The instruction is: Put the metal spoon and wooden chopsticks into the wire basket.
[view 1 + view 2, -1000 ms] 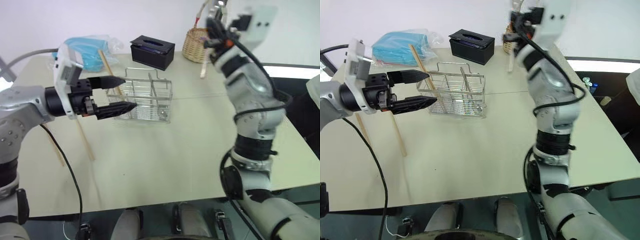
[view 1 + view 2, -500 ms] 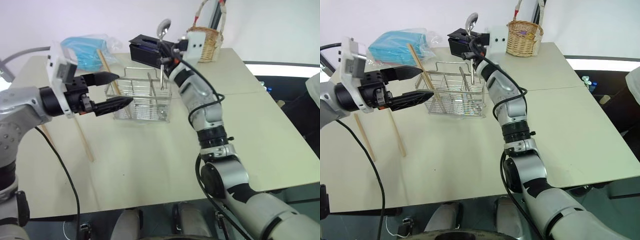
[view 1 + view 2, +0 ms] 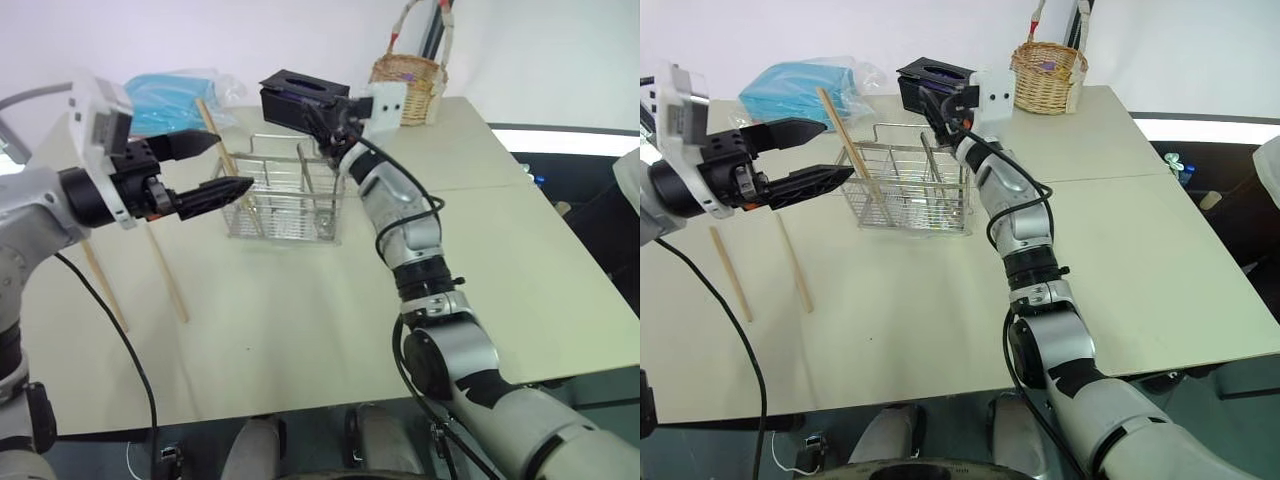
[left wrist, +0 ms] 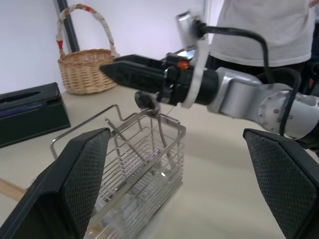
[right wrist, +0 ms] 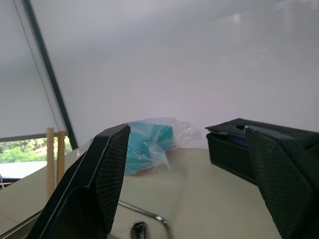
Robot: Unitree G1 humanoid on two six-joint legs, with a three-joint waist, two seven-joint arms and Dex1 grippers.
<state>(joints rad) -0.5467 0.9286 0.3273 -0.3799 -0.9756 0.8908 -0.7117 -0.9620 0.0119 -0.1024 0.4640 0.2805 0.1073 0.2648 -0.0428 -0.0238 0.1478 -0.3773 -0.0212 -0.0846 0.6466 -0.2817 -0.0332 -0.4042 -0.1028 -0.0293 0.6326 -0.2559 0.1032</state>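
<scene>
Hovering above the wire basket (image 3: 908, 186) rim, right claw (image 3: 936, 108) gapes; left claw (image 3: 810, 158) spread alongside.

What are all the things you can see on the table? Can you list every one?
wire basket: one, silver, middle of the table
metal spoons: two, shiny, standing in the wire basket
wooden chopsticks: tan, two lying on the table, more leaning in the wire basket
tissue box: one, black, behind the wire basket
wicker basket: one, tan, far edge
plastic bag: one, blue inside, far left
table: one, beige
person: one, white shirt, beyond the table
left gripper: jaws open, beside the wire basket
right gripper: jaws open, above a spoon
</scene>
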